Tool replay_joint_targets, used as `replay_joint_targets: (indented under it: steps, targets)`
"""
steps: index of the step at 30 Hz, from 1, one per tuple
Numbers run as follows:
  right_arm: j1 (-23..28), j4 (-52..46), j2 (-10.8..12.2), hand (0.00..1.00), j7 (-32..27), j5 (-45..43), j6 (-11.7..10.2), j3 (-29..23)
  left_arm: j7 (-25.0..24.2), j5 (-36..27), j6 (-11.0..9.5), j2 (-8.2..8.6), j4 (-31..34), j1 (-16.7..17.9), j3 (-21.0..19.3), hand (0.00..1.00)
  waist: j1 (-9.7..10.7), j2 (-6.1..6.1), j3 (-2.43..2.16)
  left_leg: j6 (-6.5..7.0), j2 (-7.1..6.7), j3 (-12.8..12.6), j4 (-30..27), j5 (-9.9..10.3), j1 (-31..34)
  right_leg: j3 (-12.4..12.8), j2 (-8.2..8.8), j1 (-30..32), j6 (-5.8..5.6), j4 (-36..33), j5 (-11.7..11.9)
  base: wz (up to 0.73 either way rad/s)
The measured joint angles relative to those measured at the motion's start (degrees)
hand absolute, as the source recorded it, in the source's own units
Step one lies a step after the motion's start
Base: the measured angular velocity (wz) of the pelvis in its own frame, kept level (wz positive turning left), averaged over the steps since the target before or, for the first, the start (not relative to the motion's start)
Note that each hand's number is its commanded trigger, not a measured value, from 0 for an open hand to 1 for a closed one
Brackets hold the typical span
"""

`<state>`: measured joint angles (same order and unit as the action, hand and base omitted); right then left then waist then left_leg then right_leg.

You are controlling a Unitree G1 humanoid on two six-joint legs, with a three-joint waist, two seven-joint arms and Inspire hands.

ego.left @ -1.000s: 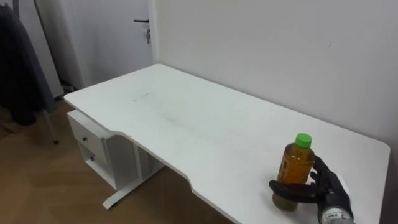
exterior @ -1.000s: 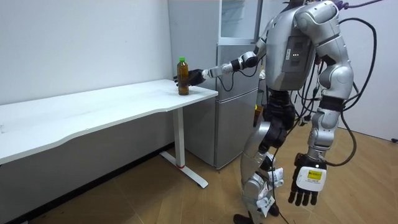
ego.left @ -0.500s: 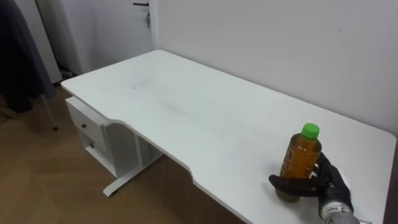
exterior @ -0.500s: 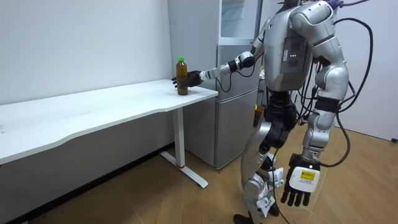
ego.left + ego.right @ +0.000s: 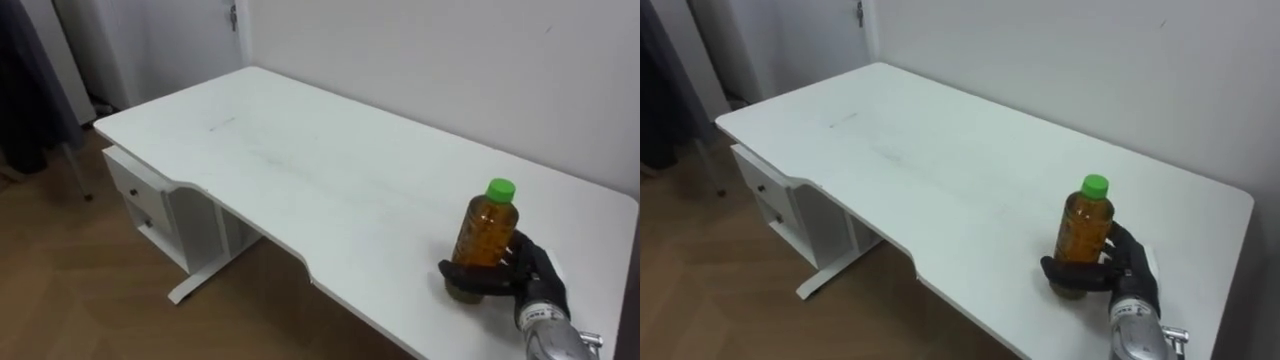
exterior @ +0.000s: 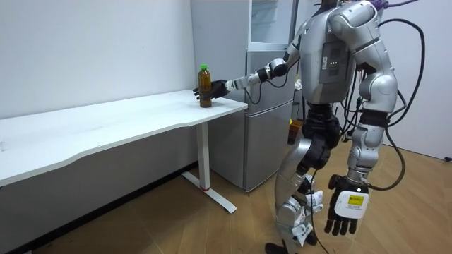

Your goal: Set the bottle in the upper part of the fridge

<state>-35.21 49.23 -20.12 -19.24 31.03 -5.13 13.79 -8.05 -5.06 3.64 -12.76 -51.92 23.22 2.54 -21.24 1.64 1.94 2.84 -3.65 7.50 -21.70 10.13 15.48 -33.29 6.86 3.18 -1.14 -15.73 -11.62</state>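
From the eye views, the right hand (image 5: 522, 278) has its dark fingers curled round the lower body of the bottle (image 5: 482, 238), a clear plastic cylinder of amber drink with a green cap. It stands upright near the right end of the smooth white table (image 5: 300, 165). The room view adds the tall grey fridge (image 6: 272, 120) just beyond that end, and the left hand (image 6: 345, 210) hanging loose-fingered beside the robot's leg.

The bottle (image 5: 483, 235) is partly covered low down by the right hand (image 5: 528, 275). The fridge (image 6: 263, 141) is cut off by the room view's top edge.
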Motion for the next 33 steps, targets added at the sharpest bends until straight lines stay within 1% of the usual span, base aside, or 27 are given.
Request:
replay_joint_targets:
  steps: [5,13,16,18,20,21,22,24,25,27,28,29,30,31,33]
  targets:
    - [-0.4,0.1,-0.5,1.0,-0.1,1.3,0.0,-1.6,0.0,-2.2,0.0,0.0,0.0,0.0,0.0,0.0,-0.9,-0.48,-0.04,-0.05,0.02,0.0,0.2,0.0,0.5,0.1,-0.04,0.7,-0.01,0.0,0.0,0.0]
    - [-1.1,0.2,-0.6,1.0,0.7,2.1,0.0,-1.6,-0.1,-1.7,0.0,0.02,-0.6,0.0,0.5,0.0,-1.2,-0.53,-0.08,-0.08,0.07,-0.3,0.6,-0.1,0.7,0.3,0.01,1.3,-0.02,0.1,0.0,-0.02]
    - [-1.0,0.1,-0.6,1.0,0.7,2.1,0.7,-1.5,0.0,-1.6,-0.1,0.02,-0.5,0.1,0.4,0.0,-1.3,-0.55,-0.11,-0.08,0.16,-0.6,1.4,-0.1,-0.2,0.5,0.06,0.8,-0.05,0.1,0.0,-0.04]
    - [-1.0,-0.5,-0.6,1.0,0.8,1.7,1.5,-1.3,0.0,-1.6,-0.3,0.02,-0.2,0.1,0.0,0.0,-1.2,-0.35,-0.23,-0.08,0.26,-0.9,2.0,-0.2,-0.4,0.7,0.13,1.0,-0.06,0.1,0.0,-0.06]
    - [-0.9,-0.9,-0.6,1.0,1.1,0.8,1.9,-1.3,0.0,-1.6,-0.4,0.02,0.0,0.1,-0.5,0.0,-1.1,-0.28,-0.28,-0.07,0.25,-1.0,2.1,-0.2,-0.7,1.0,0.21,0.9,-0.09,0.1,0.0,-0.04]
    - [-0.8,-1.9,-0.6,1.0,1.1,0.2,2.7,-1.1,0.0,-1.7,-0.6,0.01,0.0,0.1,-0.8,0.0,-0.8,-0.21,-0.32,-0.06,0.24,-1.1,2.1,-0.2,-0.9,1.1,0.22,0.9,-0.09,0.1,0.0,-0.03]
    - [-0.6,-2.7,-0.6,1.0,1.1,0.1,3.0,-1.0,0.1,-1.6,-0.8,0.01,0.0,0.1,-1.0,0.0,-0.4,-0.13,-0.33,-0.05,0.26,-1.2,2.1,-0.3,-1.0,1.4,0.25,0.9,-0.09,0.1,0.0,-0.07]
    - [0.9,-8.3,-0.7,1.0,1.2,-1.5,3.9,-0.8,0.2,-1.5,-1.7,0.05,-0.7,0.1,-1.7,0.0,-0.2,0.19,-0.41,0.0,0.46,-2.4,2.6,-0.3,-1.9,2.9,0.24,0.7,-0.14,0.1,-0.1,-0.21]
    - [1.5,-10.2,-0.7,1.0,1.2,-2.4,3.9,-0.7,0.2,-1.5,-1.8,0.06,-1.0,0.1,-1.9,0.0,0.0,0.23,-0.41,0.01,0.48,-2.6,2.7,-0.3,-2.2,3.1,0.25,0.6,-0.14,0.1,-0.1,-0.19]
    - [5.1,-19.5,-0.7,1.0,1.3,-4.2,3.9,-0.7,0.2,-1.4,-1.8,0.12,-1.8,0.1,-3.4,0.0,1.3,0.33,-0.4,0.02,0.4,-2.7,2.9,-0.3,-3.9,3.5,0.34,-1.0,-0.15,0.2,-0.1,-0.07]
    - [6.5,-23.1,-0.7,1.0,1.6,-5.5,3.9,-0.7,0.2,-0.7,-1.8,0.17,-2.1,0.1,-3.8,0.0,2.3,0.46,-0.47,0.02,0.32,-2.8,3.2,-0.3,-5.0,3.7,0.34,-1.9,-0.21,0.4,-0.1,0.0]
    - [7.4,-25.2,-0.7,1.0,1.8,-6.5,3.9,-0.9,0.2,-0.2,-1.8,0.2,-2.0,0.1,-4.2,0.0,2.6,0.6,-0.58,0.02,0.32,-2.9,3.5,-0.3,-5.4,4.2,0.29,-2.1,-0.29,0.5,-0.2,-0.15]
    - [9.2,-29.8,-0.7,1.0,2.1,-7.9,4.0,-1.1,0.2,0.2,-2.3,0.23,-2.1,0.1,-4.8,0.0,2.7,1.02,-0.84,0.08,0.47,-3.7,4.4,-0.2,-6.1,6.1,0.05,-2.2,-0.48,0.9,-0.3,-0.23]
    - [9.8,-32.0,-0.7,1.0,2.4,-8.5,3.9,-1.1,0.2,0.2,-2.4,0.34,-2.0,0.2,-4.8,0.0,2.8,1.1,-0.88,0.09,0.6,-4.3,4.6,-0.2,-6.4,6.8,-0.02,-2.2,-0.49,1.0,-0.3,-0.37]
    - [11.9,-39.8,-0.7,1.0,3.7,-10.1,3.9,-1.2,0.2,0.2,-2.6,0.74,-2.1,0.3,-4.8,0.0,3.9,1.1,-0.89,0.09,0.97,-5.9,5.5,-0.2,-7.6,8.3,-0.23,-2.3,-0.48,1.0,-0.3,-0.37]
